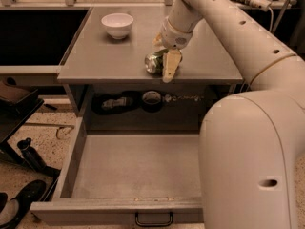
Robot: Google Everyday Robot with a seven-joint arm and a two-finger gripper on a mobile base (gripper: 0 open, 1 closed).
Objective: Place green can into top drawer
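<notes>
The green can point(154, 63) lies on its side near the front edge of the grey counter top point(105, 56), its silver round end facing front left. My gripper point(163, 61) is down at the can, open, with one pale finger point(170, 66) in front of the can and the other behind it. The can rests on the counter. The top drawer point(138, 168) is pulled wide open below the counter, its flat grey floor bare and its small dark handle point(153, 219) on the front panel.
A white bowl point(117, 24) stands at the back left of the counter. Dark objects point(114, 102) sit in the recess behind the drawer. Shoes point(21, 204) and a dark low table point(14, 118) are on the left. My arm's large body point(252, 161) fills the right.
</notes>
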